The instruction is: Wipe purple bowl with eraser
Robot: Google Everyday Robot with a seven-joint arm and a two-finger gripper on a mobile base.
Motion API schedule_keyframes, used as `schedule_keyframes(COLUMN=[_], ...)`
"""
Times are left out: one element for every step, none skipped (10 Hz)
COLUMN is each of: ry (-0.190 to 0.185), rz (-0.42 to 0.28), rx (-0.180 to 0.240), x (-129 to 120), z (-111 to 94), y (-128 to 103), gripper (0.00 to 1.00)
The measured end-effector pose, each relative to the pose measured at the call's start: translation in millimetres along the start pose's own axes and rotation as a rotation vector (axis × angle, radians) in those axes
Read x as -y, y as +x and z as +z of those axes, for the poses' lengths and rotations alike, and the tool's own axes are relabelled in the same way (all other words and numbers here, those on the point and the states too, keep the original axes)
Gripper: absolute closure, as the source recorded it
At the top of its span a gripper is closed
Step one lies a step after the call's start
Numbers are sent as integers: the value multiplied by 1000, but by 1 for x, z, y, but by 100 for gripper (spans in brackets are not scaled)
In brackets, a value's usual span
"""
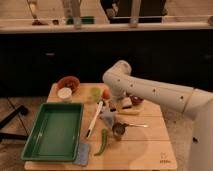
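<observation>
— Where is there room?
— The table (150, 152) lies bare toward 5 o'clock; the green tray (52, 131) fills 8 o'clock.
— And the gripper (114, 106)?
— Mid-table, grip unreadable — the purple bowl (136, 100) sits just beside it at 3 o'clock.

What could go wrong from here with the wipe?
1. The gripper is well above a packed patch of the table: an orange ball, a long white-handled utensil and a small metal cup sit close by. A sweep may knock them.
2. The arm hides most of the purple bowl; the eraser isn't visible, so contact is hard to verify.
3. The orange-red bowl at the far left could be mistaken for the target.
</observation>
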Motion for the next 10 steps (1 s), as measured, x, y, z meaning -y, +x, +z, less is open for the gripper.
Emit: schedule_keyframes(ry=[13,35,48,58,67,71,75,84,94,104], rz=[6,18,30,43,64,82,90,112,125,139], rx=[-7,-19,-25,-30,-38,-46,-51,-60,-66,-72], x=[2,5,6,6,5,3,3,2,2,2], z=[-6,-16,-22,-25,-29,-30,-31,-35,-39,-43], y=[4,12,18,24,34,41,45,52,56,61], gripper=[98,98,98,98,98,98,98,98,98,98])
